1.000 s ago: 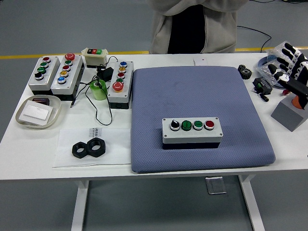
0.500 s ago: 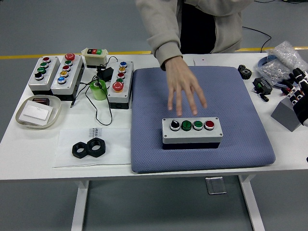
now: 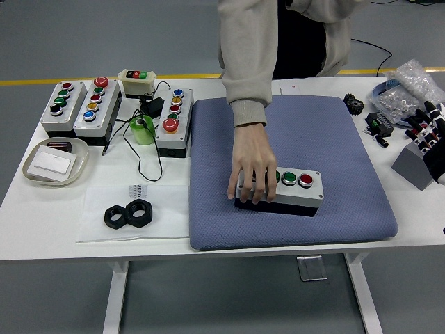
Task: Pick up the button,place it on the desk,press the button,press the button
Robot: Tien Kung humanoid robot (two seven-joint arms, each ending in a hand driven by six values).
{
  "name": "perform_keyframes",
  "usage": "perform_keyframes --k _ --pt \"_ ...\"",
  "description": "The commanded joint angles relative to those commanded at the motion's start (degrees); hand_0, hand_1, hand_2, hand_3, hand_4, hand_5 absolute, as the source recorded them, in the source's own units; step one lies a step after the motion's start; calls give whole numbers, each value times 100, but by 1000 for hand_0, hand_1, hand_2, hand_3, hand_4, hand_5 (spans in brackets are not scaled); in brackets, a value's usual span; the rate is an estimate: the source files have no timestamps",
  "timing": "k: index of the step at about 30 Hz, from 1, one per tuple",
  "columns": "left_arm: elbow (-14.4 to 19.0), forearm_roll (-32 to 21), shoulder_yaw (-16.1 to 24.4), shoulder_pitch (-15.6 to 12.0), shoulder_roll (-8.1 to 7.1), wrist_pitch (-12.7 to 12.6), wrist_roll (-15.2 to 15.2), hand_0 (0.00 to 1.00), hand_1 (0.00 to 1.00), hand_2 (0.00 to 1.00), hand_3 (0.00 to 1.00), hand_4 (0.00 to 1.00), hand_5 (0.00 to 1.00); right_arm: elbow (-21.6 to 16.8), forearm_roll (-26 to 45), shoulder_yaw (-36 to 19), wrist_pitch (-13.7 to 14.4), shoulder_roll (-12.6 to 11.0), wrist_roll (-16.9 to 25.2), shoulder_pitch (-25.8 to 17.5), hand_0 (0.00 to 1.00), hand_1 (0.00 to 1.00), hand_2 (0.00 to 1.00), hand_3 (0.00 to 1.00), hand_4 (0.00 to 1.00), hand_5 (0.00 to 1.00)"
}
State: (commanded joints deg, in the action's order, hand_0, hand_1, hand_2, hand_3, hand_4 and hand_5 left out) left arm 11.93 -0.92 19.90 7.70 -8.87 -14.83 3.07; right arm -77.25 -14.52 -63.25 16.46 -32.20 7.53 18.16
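A person's hand grips the button box lying on the blue mat. My right hand waits at the table's right edge, fingers loosely spread, empty. Both presses seem undone.

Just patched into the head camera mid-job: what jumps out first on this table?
A person's hand reaches from the far side and grips the left end of the button box, which sits slightly askew on the blue pad at the table's middle. The right robot hand hangs back at the right edge, holding nothing. Three more button boxes cluster at far left.
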Motion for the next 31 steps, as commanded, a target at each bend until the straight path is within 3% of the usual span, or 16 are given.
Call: perform_keyframes --k 4,5,10,11,14,31 --pt "1 -22 -11 8 -1 2 4 740 827 852 823 622 998 12 -16 -10 -56 -2 -29 -2 951 863 898 875 579 694" --pt "1 -19 -8 10 0 2 3 743 827 851 824 622 998 10 -22 -13 -61 -3 -53 0 960 863 894 851 578 998" --pt "0 -29 -15 22 -2 6 4 743 827 851 824 622 998 4 -82 -28 4 -4 -278 9 960 863 894 851 578 998" --pt "1 -36 -20 25 -3 6 6 744 827 851 824 623 998 5 -90 -27 11 -6 -326 7 965 862 893 845 524 998" --pt "0 -46 -24 28 -1 6 8 744 827 851 824 623 998 5 -101 -27 16 -4 -384 5 965 862 893 845 524 998" --pt "0 -41 -22 32 -2 12 8 743 827 851 823 621 998 -6 -166 -31 8 -6 -479 21 972 864 895 838 478 998"
